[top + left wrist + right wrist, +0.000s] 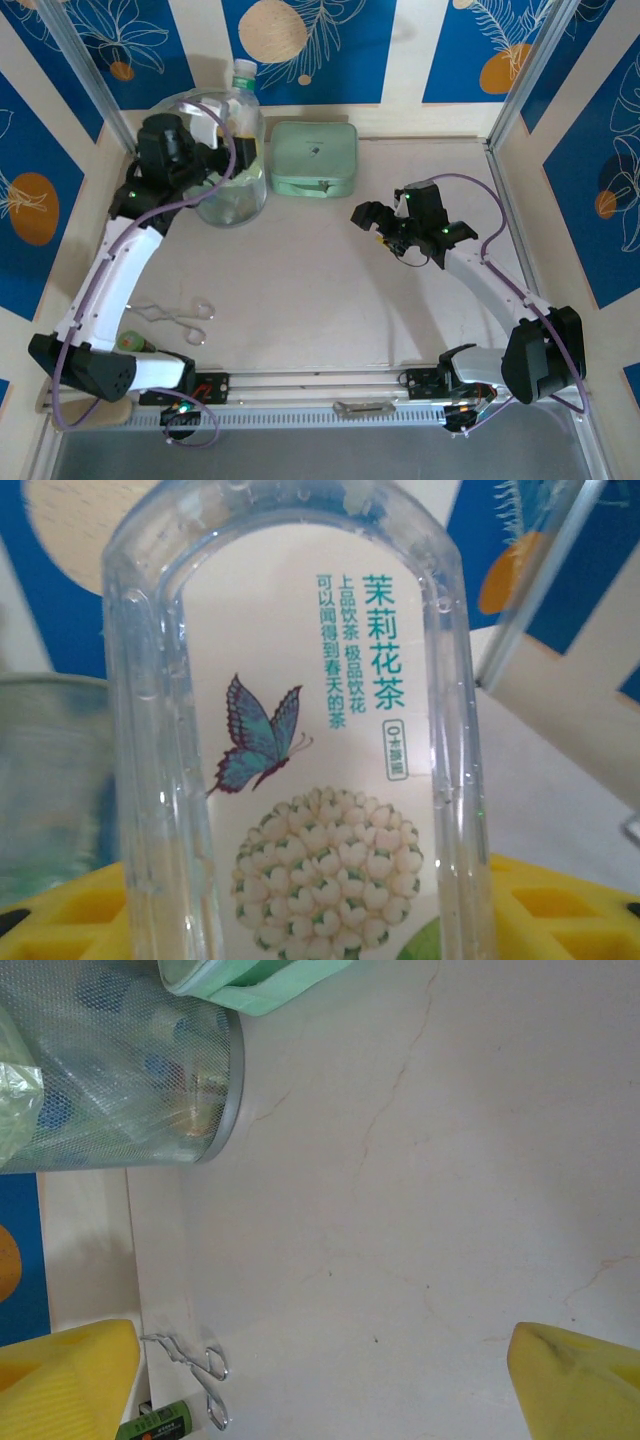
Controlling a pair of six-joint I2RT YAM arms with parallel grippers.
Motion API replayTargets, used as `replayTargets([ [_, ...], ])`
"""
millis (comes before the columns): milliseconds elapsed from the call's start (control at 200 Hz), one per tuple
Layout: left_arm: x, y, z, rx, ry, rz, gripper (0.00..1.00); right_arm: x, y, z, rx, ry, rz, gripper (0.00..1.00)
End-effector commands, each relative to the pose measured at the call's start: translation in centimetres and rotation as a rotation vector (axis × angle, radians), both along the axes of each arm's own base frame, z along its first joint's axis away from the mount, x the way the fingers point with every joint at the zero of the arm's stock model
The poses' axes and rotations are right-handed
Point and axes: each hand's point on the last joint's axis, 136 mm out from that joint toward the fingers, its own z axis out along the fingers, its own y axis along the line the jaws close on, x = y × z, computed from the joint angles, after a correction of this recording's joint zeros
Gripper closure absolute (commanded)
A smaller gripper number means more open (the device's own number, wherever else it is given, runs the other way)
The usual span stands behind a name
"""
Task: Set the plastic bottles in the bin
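Observation:
My left gripper (228,140) is shut on a clear plastic bottle (244,95) with a pale cap, which stands upright over the round pale-green bin (235,200) at the back left. In the left wrist view this bottle (300,730) has a white label with a butterfly, and it sits between my yellow fingers (70,910). Bottles with blue caps lie inside the bin (130,1080). A green bottle (135,342) lies by the left arm's base, also seen in the right wrist view (155,1425). My right gripper (385,225) hangs open over the bare table, nothing between its fingers (60,1380).
A flat mint-green case (314,158) lies right of the bin. Metal scissors (180,318) lie on the table at front left, close to the green bottle. Patterned blue walls close in the table at the back and sides.

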Motion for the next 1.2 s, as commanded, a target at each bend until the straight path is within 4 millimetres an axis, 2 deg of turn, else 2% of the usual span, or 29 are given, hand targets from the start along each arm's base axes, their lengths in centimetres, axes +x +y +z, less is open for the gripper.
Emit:
replayTargets([
  [0, 1.5, 3.3, -1.1, 0.097, 0.048, 0.074, 0.52, -0.1, -0.5, -0.3, -0.021, -0.008, -0.001, 0.05],
  [160, 4.2, 6.1, -1.8, 0.081, 0.102, 0.136, 0.52, -0.2, -0.9, -0.2, -0.026, -0.010, -0.006, 0.05],
  [380, 7.5, 9.2, -5.6, 0.088, 0.278, 0.214, 0.52, -0.5, -1.4, 0.1, -0.040, -0.018, -0.020, 0.05],
  [585, 8.9, 11.7, -7.9, 0.192, 0.386, 0.316, 0.51, -0.8, -1.8, 0.0, -0.046, -0.016, -0.032, 0.05],
  [700, 9.3, 11.6, -8.9, 0.194, 0.429, 0.307, 0.49, -0.9, -1.9, 0.0, -0.048, -0.018, -0.033, 0.05],
  [835, 9.4, 11.4, -9.8, 0.186, 0.480, 0.296, 0.39, -1.0, -2.1, 0.1, -0.051, -0.021, -0.037, 0.05],
  [910, 9.3, 11.4, -9.7, 0.184, 0.480, 0.301, 0.29, -1.1, -2.2, 0.0, -0.057, -0.023, -0.040, 0.05],
  [1000, 9.1, 11.6, -8.9, 0.180, 0.461, 0.314, 0.19, -1.2, -2.4, 0.1, -0.057, -0.025, -0.045, 0.05],
  [1130, 8.3, 11.8, -7.0, 0.164, 0.417, 0.328, 0.00, -1.1, -2.4, 0.1, -0.056, -0.026, -0.046, 0.05],
  [1191, 7.9, 11.8, -6.1, 0.154, 0.396, 0.335, 0.00, -1.1, -2.3, 0.1, -0.054, -0.028, -0.045, 0.05],
])
